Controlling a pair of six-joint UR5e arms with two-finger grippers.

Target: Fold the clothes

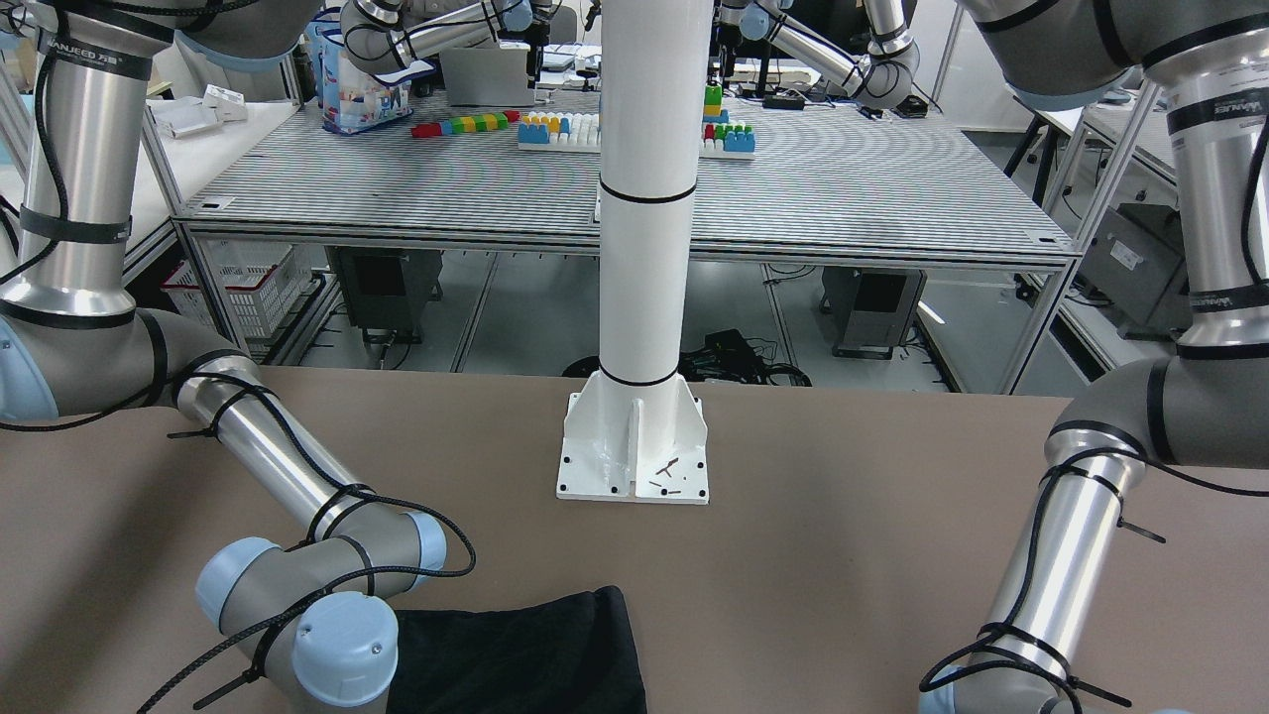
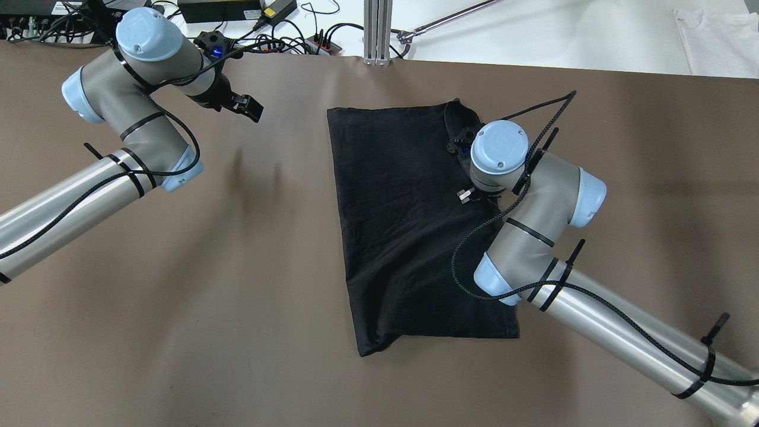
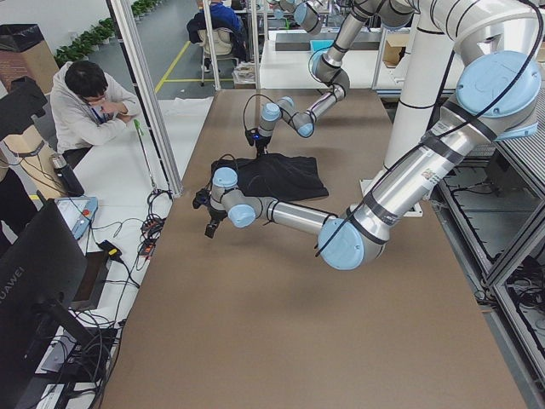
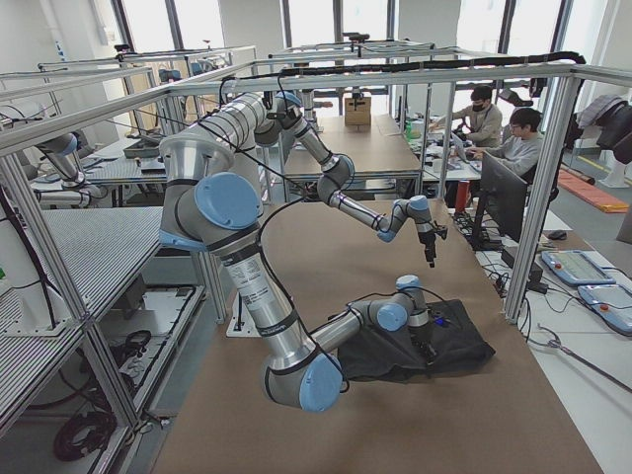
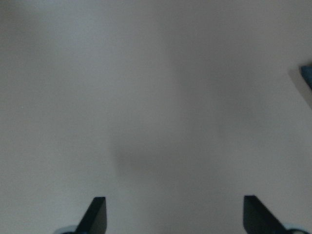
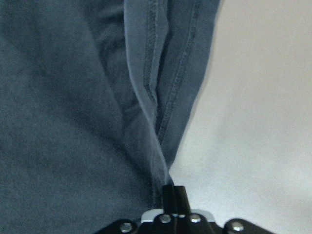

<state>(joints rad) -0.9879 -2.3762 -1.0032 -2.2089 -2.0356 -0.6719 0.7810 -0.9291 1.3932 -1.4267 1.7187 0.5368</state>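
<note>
The clothes (image 2: 403, 225) are one black piece lying flat on the brown table (image 2: 237, 267), roughly rectangular, with a folded seam along its right side. My right gripper (image 6: 173, 192) is low over that right edge, its fingers shut on a raised pinch of the hem (image 6: 161, 112). In the overhead view its wrist covers the grip. My left gripper (image 2: 249, 108) hovers over bare table to the left of the clothes, near the far edge. It is open, with both fingertips (image 5: 96, 214) wide apart and nothing between them.
The white pillar's base (image 1: 634, 456) is bolted to the table on the robot's side. Cables and power bricks (image 2: 237, 12) lie beyond the far edge, and a white garment (image 2: 717, 35) sits at the far right. A seated person (image 3: 85, 111) is beside the table.
</note>
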